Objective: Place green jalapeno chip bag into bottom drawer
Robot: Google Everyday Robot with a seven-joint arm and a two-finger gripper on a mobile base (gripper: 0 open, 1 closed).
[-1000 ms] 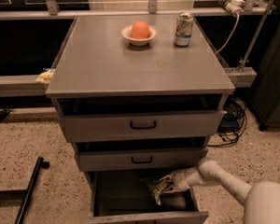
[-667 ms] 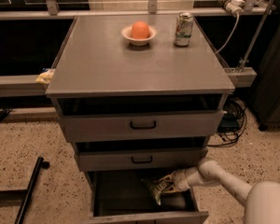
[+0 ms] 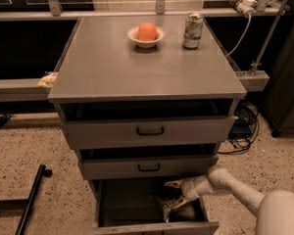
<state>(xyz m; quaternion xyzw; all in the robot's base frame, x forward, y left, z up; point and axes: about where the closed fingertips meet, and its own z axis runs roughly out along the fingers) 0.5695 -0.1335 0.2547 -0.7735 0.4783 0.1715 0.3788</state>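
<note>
The bottom drawer (image 3: 108, 204) is pulled out, a wide grey box under two shallower drawers. The green jalapeno chip bag (image 3: 162, 207), olive with pale markings, lies inside it towards the right. My gripper (image 3: 173, 193) reaches into the drawer from the right, just above the bag. Its fingers (image 3: 172, 184) are spread open; the lower one is at the bag's top edge. Whether it still touches the bag I cannot tell.
On the cabinet top (image 3: 112, 67) stand a white bowl with an orange (image 3: 146, 33) and a green-and-silver soda can (image 3: 192, 30). The top drawer (image 3: 147, 130) and middle drawer (image 3: 147, 167) are slightly open. A black bar (image 3: 32, 197) lies on the floor at left. Cables (image 3: 245, 121) lie at right.
The gripper's fingers have spread apart and the bag now sits lower in the bottom drawer. The arm has hardly moved.
</note>
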